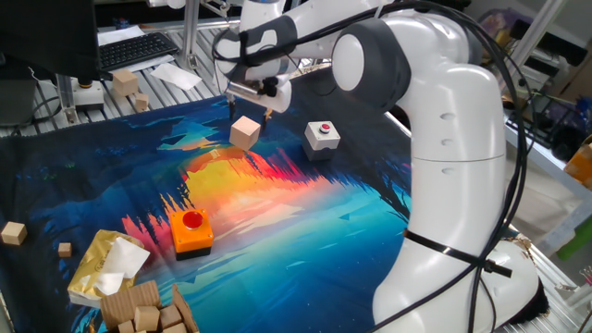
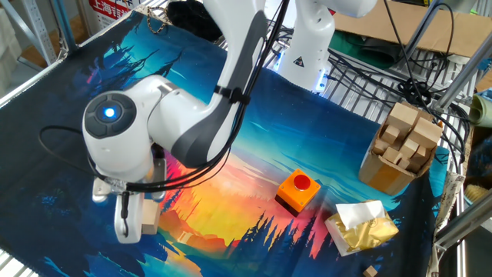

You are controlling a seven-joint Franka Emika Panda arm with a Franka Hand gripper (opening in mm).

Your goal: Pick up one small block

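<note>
The small block (image 1: 245, 132), a plain pale tan wooden cube, lies on the colourful mat (image 1: 305, 213) towards the back, a little left of the white box with a red button (image 1: 321, 135). My gripper (image 1: 248, 105) hangs just above the block with its fingers spread apart and nothing between them. In the other fixed view the gripper (image 2: 132, 225) is low at the left. The block (image 2: 149, 218) shows right beside one finger (image 2: 122, 225), and the arm's wrist hides much of the rest.
An orange box with a red button (image 1: 190, 231) sits near the front of the mat. A tissue pack (image 1: 104, 268) and a carton of wooden blocks (image 1: 148, 310) stand at the front left. Two tiny cubes (image 1: 13, 232) lie at the left edge. The robot's base (image 1: 453, 231) fills the right.
</note>
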